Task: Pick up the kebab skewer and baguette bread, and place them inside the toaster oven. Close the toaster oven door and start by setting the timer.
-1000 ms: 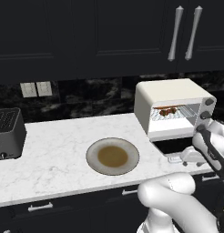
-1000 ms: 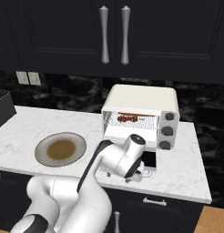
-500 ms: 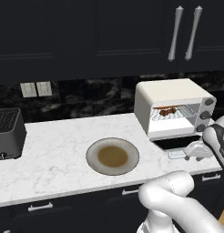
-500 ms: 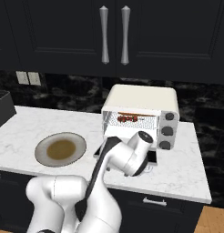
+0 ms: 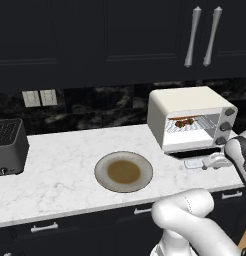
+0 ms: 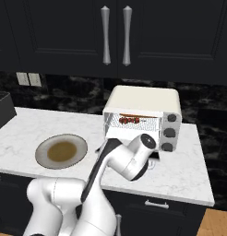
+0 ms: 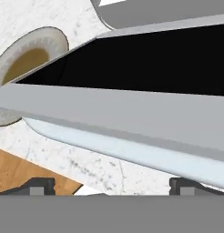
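The cream toaster oven [image 5: 185, 100] [image 6: 143, 97] stands at the right of the counter, its door [image 5: 195, 152] tilted partly up. On the wire rack inside lies the kebab skewer [image 5: 183, 122] [image 6: 129, 120]. I cannot make out the baguette bread for sure; a thin orange-brown strip [image 6: 134, 115] runs behind the skewer. My gripper [image 5: 197, 163] [image 7: 114, 184] is open at the door's front edge. In the hand view the door's dark glass [image 7: 168, 59] and its pale bar handle [image 7: 132, 150] cross just above the fingertips [image 7: 41, 184].
A round plate [image 5: 102, 172] [image 6: 41, 154] [image 7: 54, 36] with a brown well sits mid-counter with nothing on it. A dark slot toaster [image 5: 7, 145] stands at the far left. The oven's knobs [image 5: 226, 126] [image 6: 170, 132] run down its right side. Dark cabinets hang above.
My wrist has swung a little to the right along the door's front edge. The gripper has stayed open, and the door has begun to swing up.
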You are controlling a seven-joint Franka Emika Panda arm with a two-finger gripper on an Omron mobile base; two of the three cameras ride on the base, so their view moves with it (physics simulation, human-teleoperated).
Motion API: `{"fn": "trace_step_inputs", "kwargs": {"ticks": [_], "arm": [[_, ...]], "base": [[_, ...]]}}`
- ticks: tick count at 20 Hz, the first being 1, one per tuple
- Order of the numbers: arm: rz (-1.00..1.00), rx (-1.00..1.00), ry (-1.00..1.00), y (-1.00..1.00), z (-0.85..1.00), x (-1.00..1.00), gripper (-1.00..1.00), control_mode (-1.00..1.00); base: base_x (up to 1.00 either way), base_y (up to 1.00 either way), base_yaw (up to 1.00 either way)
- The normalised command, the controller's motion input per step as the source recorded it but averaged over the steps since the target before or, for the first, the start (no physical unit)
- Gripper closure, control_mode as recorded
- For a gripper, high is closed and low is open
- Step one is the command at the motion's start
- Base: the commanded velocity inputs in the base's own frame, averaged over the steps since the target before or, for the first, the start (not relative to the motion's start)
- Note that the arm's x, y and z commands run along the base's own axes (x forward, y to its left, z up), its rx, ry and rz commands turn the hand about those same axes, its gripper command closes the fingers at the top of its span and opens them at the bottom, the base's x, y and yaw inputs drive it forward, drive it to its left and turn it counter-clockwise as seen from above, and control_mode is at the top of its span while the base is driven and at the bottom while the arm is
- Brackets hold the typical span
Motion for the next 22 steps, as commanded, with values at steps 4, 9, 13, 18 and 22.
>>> {"fn": "trace_step_inputs", "kwargs": {"ticks": [4, 9, 13, 18, 22], "arm": [[0.00, -0.03, -0.29, 0.42, 0.14, 1.00, -1.00, -1.00], [0.00, -0.01, -0.22, 0.26, 0.26, 1.00, -1.00, -1.00], [0.00, -0.01, -0.23, 0.33, 0.30, 1.00, -1.00, -1.00], [-0.01, -0.04, -0.38, 0.74, 0.04, 0.99, -1.00, -1.00], [-0.03, -0.05, -0.43, 0.84, 0.00, 0.93, -1.00, -1.00]], "base": [[0.00, 0.00, 0.00], [0.00, 0.00, 0.00], [0.00, 0.00, 0.00], [0.00, 0.00, 0.00], [0.00, 0.00, 0.00]]}}
